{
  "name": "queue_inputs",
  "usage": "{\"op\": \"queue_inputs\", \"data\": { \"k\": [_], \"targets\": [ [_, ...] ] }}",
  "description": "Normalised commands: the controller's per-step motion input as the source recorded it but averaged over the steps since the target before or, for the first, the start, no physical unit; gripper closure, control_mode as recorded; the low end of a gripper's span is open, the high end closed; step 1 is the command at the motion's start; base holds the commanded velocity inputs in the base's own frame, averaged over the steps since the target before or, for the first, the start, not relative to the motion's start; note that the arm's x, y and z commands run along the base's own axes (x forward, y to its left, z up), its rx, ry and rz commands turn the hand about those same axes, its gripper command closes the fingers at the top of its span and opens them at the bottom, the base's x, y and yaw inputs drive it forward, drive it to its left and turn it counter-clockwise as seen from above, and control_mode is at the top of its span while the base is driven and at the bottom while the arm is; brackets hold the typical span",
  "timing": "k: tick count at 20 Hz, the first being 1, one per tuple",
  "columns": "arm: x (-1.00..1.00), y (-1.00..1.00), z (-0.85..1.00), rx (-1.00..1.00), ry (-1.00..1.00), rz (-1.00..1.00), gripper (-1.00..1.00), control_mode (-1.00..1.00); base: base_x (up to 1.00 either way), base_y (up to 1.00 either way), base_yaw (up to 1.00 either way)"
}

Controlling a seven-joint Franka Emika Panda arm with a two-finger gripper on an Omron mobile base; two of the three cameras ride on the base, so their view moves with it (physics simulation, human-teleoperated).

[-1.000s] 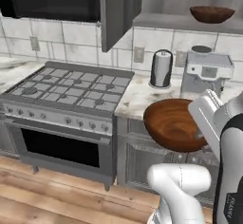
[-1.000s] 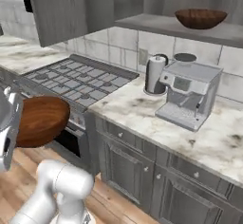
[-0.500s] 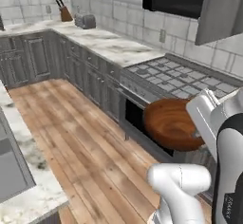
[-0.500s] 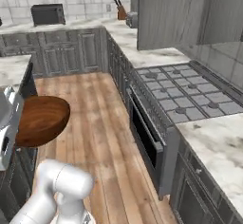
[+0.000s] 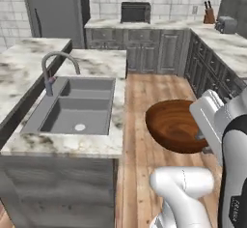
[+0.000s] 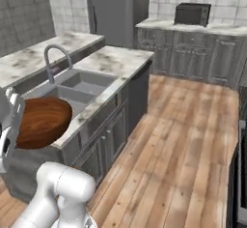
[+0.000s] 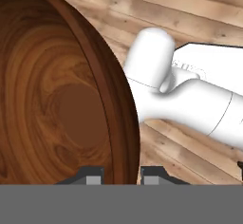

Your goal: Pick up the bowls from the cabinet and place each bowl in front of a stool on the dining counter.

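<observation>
Reddish-brown bowl (image 5: 176, 125) mid-right of left base view, rim clamped betw. gripper (image 7: 122, 174) fingers, carried over floor. Dining counter (image 5: 99, 63) w/ sink (image 5: 77, 106) lies left of bowl; placement needs leftward reach.

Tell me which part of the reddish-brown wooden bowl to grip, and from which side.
Grip the thin rim wall of the reddish-brown wooden bowl, one finger inside and one outside, coming edge-on. It is too wide to span, and the gripper holds it this way: in the hand view its fingertips straddle the rim.
</observation>
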Motion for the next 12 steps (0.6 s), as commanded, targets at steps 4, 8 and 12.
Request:
{"op": "queue_inputs", "data": {
  "k": [4,8,12],
  "targets": [
    [0.00,0.00,0.00,0.00,0.00,0.00,1.00,1.00,-0.42,1.00,0.53],
    [0.00,0.00,0.00,0.00,0.00,0.00,1.00,1.00,0.01,1.00,0.18],
    [0.00,0.00,0.00,0.00,0.00,0.00,1.00,1.00,0.38,1.00,0.00]
  ]
}}
